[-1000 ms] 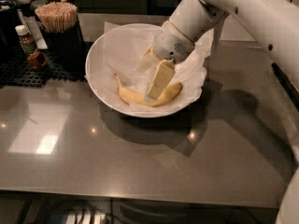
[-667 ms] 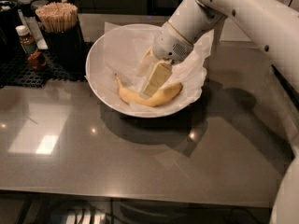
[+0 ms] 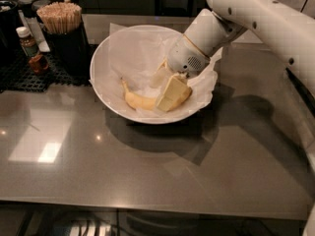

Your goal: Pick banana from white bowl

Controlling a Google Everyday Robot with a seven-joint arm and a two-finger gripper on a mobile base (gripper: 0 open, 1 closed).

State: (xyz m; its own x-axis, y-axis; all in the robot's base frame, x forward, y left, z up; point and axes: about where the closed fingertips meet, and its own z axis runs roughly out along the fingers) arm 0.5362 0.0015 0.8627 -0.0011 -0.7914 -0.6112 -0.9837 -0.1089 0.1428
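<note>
The yellow banana [image 3: 138, 101] lies curved on the crinkled white paper in the bottom of the white bowl [image 3: 94, 77], with its stem end to the left. My gripper [image 3: 160, 93] reaches down into the bowl from the upper right on the white arm [image 3: 256, 14]. It is right at the banana's right half and hides part of it. The banana still rests on the paper.
The bowl stands on a grey counter [image 3: 147, 171]. At the back left are a dark cup of wooden sticks [image 3: 60, 16], a small brown bottle [image 3: 30, 48] and a black mat [image 3: 19, 77]. Paper corners [image 3: 212, 77] stick out over the bowl's right rim.
My gripper has moved lower into the bowl, down onto the banana. The banana and the bowl have not moved.
</note>
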